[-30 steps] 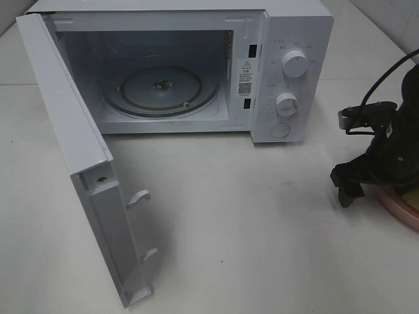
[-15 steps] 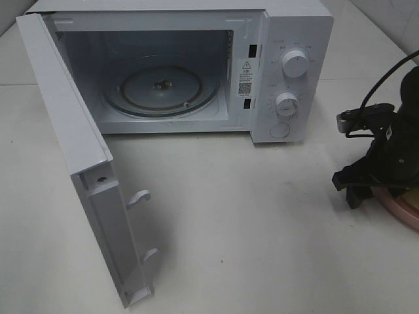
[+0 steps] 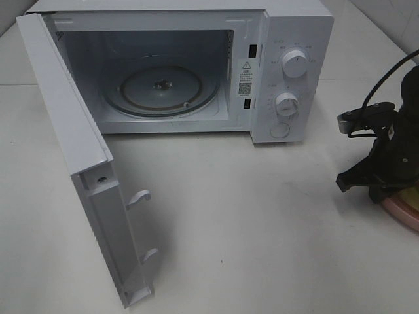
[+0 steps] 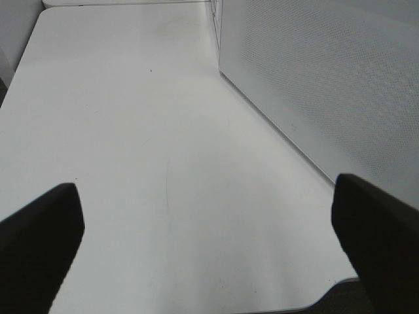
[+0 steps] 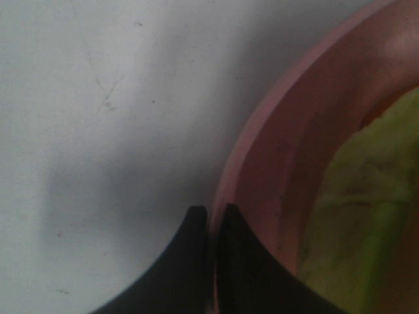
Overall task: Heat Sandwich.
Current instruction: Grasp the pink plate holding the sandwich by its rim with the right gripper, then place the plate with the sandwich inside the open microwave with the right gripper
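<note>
— So, where do we have the sandwich [image 5: 366, 222]?

— On the pink plate [image 5: 275, 150], at about 3 o'clock on the table [image 3: 262, 229] from our high camera, well apart from the microwave [image 3: 288, 39] up at 12.

— And our right gripper [image 5: 211, 212]?

— Down at the plate's 9 o'clock rim. Its fingertips are pressed almost together, and we seem to be pinching the rim between them, though the wrist view is dark and blurred there.

— Our left gripper [image 4: 203, 186]?

— Spread wide above the table, with white tabletop showing between its two dark fingers.

— The microwave door [image 3: 65, 131]?

— Swung out toward 8 o'clock on its left hinge, so we look straight in at the glass turntable [image 3: 160, 88] on the oven floor.
</note>
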Controlling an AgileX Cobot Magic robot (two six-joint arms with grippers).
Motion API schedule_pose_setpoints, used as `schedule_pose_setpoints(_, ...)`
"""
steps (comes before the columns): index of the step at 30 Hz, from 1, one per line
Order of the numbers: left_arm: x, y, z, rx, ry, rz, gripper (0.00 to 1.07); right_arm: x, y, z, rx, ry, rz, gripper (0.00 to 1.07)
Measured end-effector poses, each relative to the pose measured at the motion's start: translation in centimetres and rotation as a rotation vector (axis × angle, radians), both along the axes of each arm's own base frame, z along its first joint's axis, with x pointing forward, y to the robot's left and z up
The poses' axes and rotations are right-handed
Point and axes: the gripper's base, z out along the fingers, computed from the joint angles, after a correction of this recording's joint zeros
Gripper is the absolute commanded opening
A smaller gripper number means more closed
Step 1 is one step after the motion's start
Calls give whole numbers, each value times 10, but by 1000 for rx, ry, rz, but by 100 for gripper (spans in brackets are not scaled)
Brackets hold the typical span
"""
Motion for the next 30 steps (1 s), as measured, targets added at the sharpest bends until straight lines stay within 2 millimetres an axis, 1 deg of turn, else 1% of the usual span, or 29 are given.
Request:
schedule_pose_setpoints(9,0,0,0,0,0,0,98,0,0,0,-3,4,0,0)
schedule_pose_setpoints(17,0,0,0,0,0,0,98,-2,-5,2,-52,17,-35,0)
schedule_pose_setpoints(22,0,0,0,0,0,0,98,-4,-8,11,-71,6,-75,0)
schedule_pose_setpoints(23,0,0,0,0,0,0,98,-5,-8,16,-77,2,-83,0)
schedule_pose_setpoints(30,0,0,0,0,0,0,98,-11,-11,25,-104,28,-110,0)
